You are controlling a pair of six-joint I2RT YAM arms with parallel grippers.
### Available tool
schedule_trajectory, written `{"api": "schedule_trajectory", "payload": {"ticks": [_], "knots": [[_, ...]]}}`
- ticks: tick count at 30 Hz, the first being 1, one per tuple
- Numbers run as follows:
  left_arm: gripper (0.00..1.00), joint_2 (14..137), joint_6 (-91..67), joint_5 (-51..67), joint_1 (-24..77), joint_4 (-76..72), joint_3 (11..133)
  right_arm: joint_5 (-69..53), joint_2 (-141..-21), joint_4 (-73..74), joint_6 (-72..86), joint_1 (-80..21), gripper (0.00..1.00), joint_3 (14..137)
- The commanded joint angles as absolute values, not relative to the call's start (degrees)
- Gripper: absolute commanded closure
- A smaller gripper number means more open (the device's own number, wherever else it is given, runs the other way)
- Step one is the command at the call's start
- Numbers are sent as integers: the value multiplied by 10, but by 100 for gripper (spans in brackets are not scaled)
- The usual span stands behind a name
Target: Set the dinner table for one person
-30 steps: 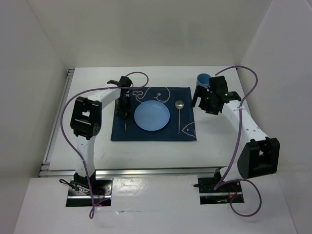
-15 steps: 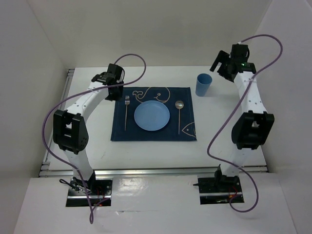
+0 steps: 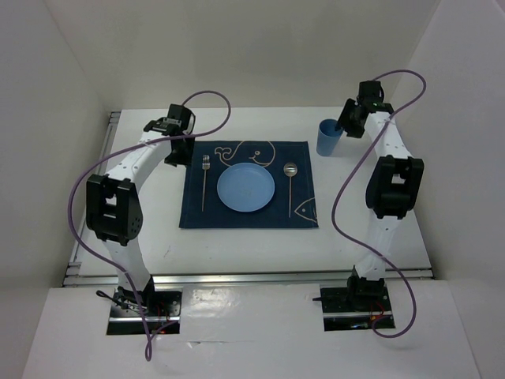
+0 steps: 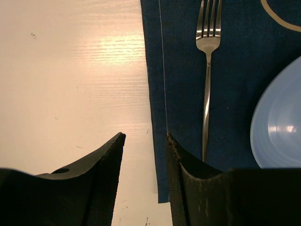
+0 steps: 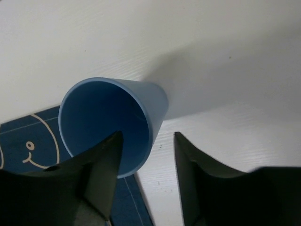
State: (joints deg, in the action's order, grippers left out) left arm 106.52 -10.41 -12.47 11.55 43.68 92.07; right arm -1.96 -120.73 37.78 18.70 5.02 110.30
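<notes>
On the white bench (image 3: 252, 241), the navy placemat (image 3: 237, 217) lies in the middle and carries the meal: blue plate (image 3: 246, 189) at its centre, fork (image 3: 204, 183) on its left strip, spoon (image 3: 290, 180) on its right, so each sits by the matching hand. Just off its far right corner stands the blue cup (image 3: 329, 139), upright, within a diner's reach. Our left claw (image 4: 145, 136) hangs over the placemat's left edge, spread and empty. Our right claw (image 5: 148, 134) hovers above the cup, spread too, pinching nothing.

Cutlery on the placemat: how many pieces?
2. A fork lies left of the blue plate, a spoon right of it, both on the navy placemat. Nothing appears hidden.
</notes>
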Motion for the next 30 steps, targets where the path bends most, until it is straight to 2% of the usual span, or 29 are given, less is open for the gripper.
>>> {"api": "schedule_trajectory", "payload": {"ticks": [1, 2, 5, 8, 9, 13, 19, 26, 30], "knots": [[52, 1078, -94, -112, 118, 440, 932, -38, -1229, 352, 183, 47, 48, 1131], [52, 1078, -94, -117, 118, 440, 933, -38, -1235, 352, 183, 47, 59, 1131], [52, 1072, -89, -123, 118, 434, 921, -38, -1235, 343, 183, 47, 79, 1124], [52, 1078, -89, -123, 118, 443, 928, -18, -1242, 354, 178, 47, 91, 1134], [52, 1084, -89, -123, 118, 454, 939, -12, -1247, 362, 178, 47, 98, 1149], [52, 1089, -66, -144, 112, 479, 978, -18, -1219, 415, 150, 47, 100, 1190], [52, 1100, -66, -183, 98, 479, 995, 34, -1128, 396, 115, -12, 100, 1132], [52, 1095, -47, -219, 98, 453, 953, 34, -1156, 406, 108, -74, 100, 1145], [52, 1114, -47, -230, 98, 461, 975, 61, -1213, 405, 108, -103, 100, 1183]]}}
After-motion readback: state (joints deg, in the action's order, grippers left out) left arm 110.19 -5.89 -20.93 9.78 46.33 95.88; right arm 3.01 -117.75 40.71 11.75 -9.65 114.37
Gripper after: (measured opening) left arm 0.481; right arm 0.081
